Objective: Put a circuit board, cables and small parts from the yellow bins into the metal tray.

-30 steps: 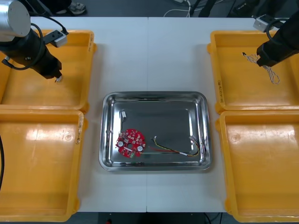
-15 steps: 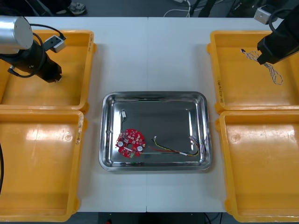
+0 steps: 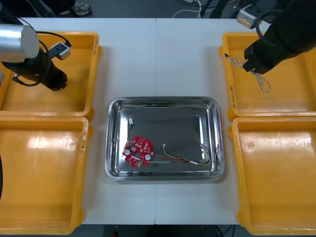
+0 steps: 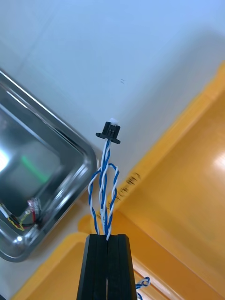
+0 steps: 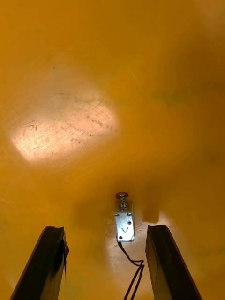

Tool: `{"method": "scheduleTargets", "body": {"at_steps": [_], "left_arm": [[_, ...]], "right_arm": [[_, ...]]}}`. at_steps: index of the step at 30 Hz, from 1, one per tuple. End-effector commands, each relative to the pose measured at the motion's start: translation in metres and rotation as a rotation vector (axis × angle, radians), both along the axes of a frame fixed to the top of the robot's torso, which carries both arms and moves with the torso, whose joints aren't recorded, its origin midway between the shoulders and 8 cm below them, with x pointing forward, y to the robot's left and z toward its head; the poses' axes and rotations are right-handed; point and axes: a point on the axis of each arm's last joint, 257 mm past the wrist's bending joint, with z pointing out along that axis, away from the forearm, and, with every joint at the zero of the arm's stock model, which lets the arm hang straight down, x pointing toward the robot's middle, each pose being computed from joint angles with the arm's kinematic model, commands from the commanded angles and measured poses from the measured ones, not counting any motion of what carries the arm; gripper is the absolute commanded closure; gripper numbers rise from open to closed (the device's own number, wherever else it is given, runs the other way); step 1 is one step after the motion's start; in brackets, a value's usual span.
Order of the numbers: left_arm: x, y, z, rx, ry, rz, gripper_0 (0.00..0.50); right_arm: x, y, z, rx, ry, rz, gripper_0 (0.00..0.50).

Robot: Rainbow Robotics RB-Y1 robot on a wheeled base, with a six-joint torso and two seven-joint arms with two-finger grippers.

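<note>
Swinging leftward over the last second, the right gripper (image 3: 248, 65) is now hanging above the left rim of the far right yellow bin (image 3: 291, 101), its fingers pinched tight on the twisted blue and white cable (image 4: 106, 183). The cable's black connector end is pointing leftward over the white tabletop, and its loose loop is trailing back over the bin. The left gripper (image 5: 105, 228) is hovering low in the far left yellow bin (image 3: 44, 101) with its fingers spread wide. They are standing either side of a small metal part (image 5: 124, 226) with a black lead, which is lying on the bin floor, not yet gripped. The tray, sitting mid-tabletop (image 3: 158, 54), is already holding a red circuit board (image 3: 138, 150) near its left side, a red and yellow cable (image 3: 185, 158) along its near right, and a small pale part (image 3: 131, 120) toward its far left. By my judgement the job is well past halfway: the blue and white cable is on its way over, and the metal part is waiting to be picked up.
</note>
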Motion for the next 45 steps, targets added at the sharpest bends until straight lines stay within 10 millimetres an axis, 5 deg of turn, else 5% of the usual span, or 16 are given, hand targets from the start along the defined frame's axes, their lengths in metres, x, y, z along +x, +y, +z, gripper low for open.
{"method": "scheduleTargets", "body": {"at_steps": [1, 15, 16, 18, 34, 45], "left_arm": [[0.018, -0.018, 0.024, 0.024, -0.052, -0.078, 0.0], [0.023, -0.028, 0.011, 0.01, -0.063, -0.085, 0.013], [0.023, -0.028, 0.011, 0.008, -0.063, -0.085, 0.226], [0.024, -0.028, 0.012, 0.005, -0.065, -0.084, 0.5], [0.021, -0.028, 0.011, -0.009, -0.053, -0.079, 0.5], [0.006, -0.025, 0.035, -0.027, -0.015, -0.07, 0.5]], "right_arm": [[-0.016, 0.047, -0.005, -0.02, -0.019, 0.114, 0.5], [-0.041, 0.12, -0.052, -0.141, -0.05, 0.358, 0.5], [-0.043, 0.124, -0.057, -0.147, -0.052, 0.373, 0.5], [-0.043, 0.128, -0.062, -0.159, -0.063, 0.388, 0.5], [-0.028, 0.131, -0.118, -0.324, -0.203, 0.478, 0.5], [-0.022, 0.121, -0.157, -0.43, -0.261, 0.549, 0.5]]}}
